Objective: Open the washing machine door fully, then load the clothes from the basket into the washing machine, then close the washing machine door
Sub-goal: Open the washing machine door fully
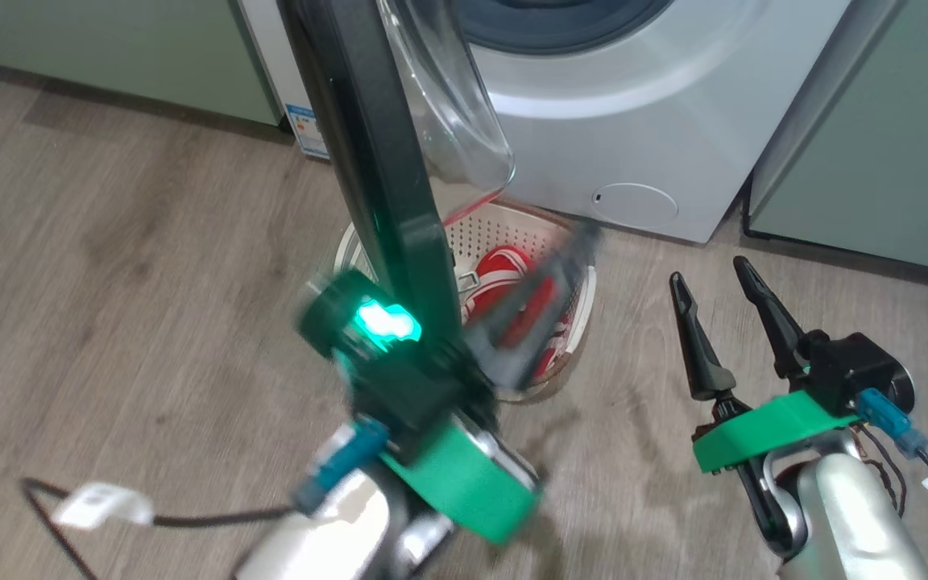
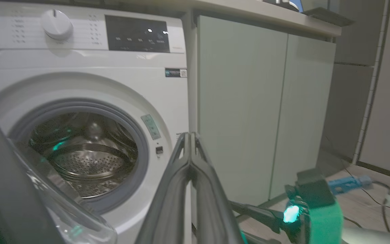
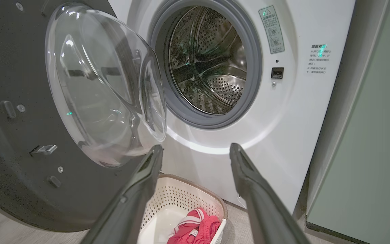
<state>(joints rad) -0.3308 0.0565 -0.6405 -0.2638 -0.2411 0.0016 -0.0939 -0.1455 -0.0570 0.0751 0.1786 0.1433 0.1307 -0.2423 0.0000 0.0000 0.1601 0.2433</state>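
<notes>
The door (image 3: pixel 29 142) is open, perhaps not fully; clothes (image 3: pixel 195 227) wait in the basket (image 3: pixel 173 195), six o'clock of the washer (image 3: pixel 283 118). The left gripper (image 2: pixel 191 135) has its fingers together and the right gripper (image 1: pixel 710 270) has them apart, both empty.

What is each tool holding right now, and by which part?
Nothing. The left tool is shut with nothing in it; the right tool is open and empty. The clothes lie in the basket.

The door (image 3: pixel 69 112) has a matt dark plastic inner face and a clear, glossy glass bowl. At two o'clock from it, the drum (image 3: pixel 212 64) is shiny perforated steel and the washing machine (image 3: pixel 293 112) is smooth glossy white. At six o'clock in the right wrist view, the basket (image 3: pixel 178 196) is perforated cream plastic and the clothes (image 3: pixel 198 227) are soft red cloth. The floor (image 1: pixel 150 242) is matt wood grain.
</notes>
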